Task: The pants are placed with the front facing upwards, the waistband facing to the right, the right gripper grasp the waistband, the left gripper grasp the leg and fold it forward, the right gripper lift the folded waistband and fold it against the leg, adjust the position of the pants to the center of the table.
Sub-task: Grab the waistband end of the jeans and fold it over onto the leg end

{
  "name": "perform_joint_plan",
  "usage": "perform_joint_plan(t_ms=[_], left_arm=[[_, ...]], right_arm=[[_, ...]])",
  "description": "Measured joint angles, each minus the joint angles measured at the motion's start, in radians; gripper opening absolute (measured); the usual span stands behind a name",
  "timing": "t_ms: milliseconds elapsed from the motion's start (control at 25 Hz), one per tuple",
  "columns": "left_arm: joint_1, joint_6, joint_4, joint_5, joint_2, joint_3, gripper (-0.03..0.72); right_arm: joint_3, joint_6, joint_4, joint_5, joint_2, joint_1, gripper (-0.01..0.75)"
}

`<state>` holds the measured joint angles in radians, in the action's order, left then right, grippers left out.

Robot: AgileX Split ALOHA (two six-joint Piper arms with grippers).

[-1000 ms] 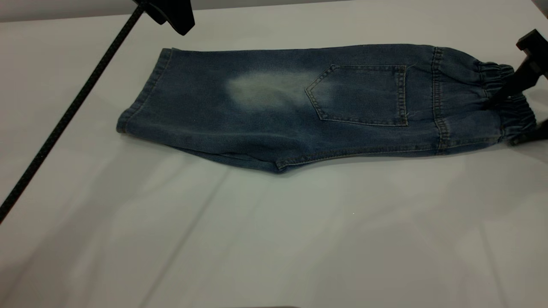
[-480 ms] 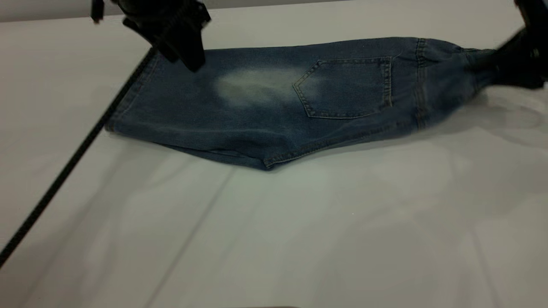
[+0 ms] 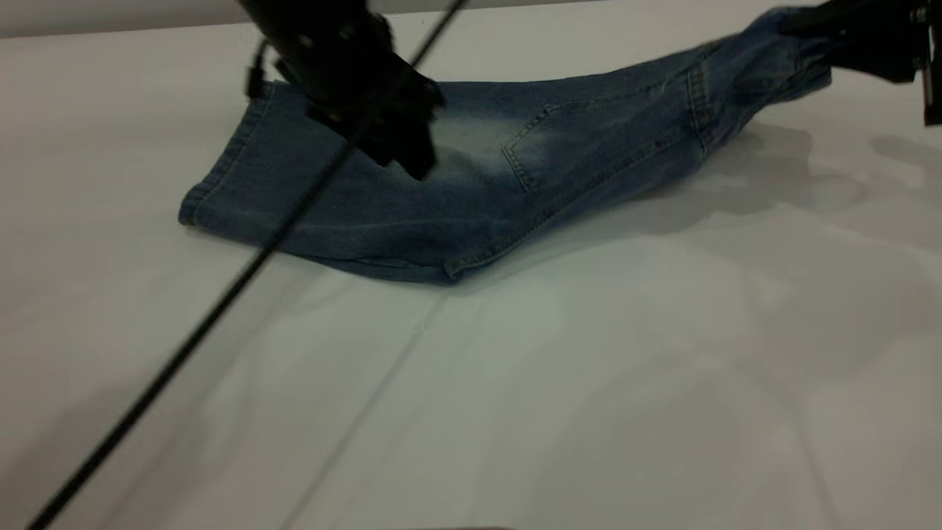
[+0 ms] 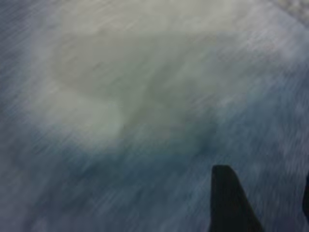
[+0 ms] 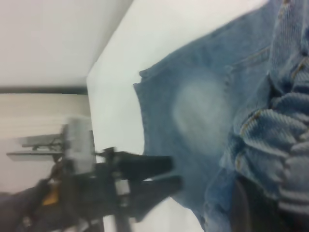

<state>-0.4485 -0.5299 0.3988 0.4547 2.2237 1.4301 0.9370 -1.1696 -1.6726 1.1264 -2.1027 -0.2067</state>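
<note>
First fold done: pants (image 3: 471, 184) halved lengthwise on table (image 3: 589, 368); waistband (image 3: 780, 44) pinched and raised by right gripper (image 3: 817, 29); left gripper (image 3: 412, 158) low over leg, jaw gap unclear; second fold, centring left

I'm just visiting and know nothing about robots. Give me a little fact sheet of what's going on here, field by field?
Item: pants, blue denim, back pocket facing up
Surface: white table
Waistband: lifted off the table at the right
Leg end: lying flat at the left
Right gripper: shut on the waistband, holding it up
Left gripper: low over the leg, near the pale patch; jaws appear parted, holding nothing
Fold stage: pants folded lengthwise; waistband not yet laid against the leg
</note>
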Motion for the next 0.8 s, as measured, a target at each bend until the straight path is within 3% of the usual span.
perform_joint_plan(t_ms=[240,440,640,800], left_arm=[[-0.088,-0.032,0.029,-0.106,0.068,0.0,0.323],[-0.149,-0.033,0.039,-0.119,0.086,0.0,0.323],[-0.132,-0.036,0.036,-0.12,0.042,-0.003,0.323],[-0.069,-0.036,0.017,-0.093,-0.048,-0.003,0.323]], right_arm=[[0.012,-0.038,0.016,0.002,0.123,0.077,0.09],[0.046,-0.053,0.032,0.011,0.196,0.173,0.09],[0.05,-0.05,0.07,0.012,0.234,0.197,0.09],[0.05,-0.049,0.115,0.013,0.266,0.197,0.09]])
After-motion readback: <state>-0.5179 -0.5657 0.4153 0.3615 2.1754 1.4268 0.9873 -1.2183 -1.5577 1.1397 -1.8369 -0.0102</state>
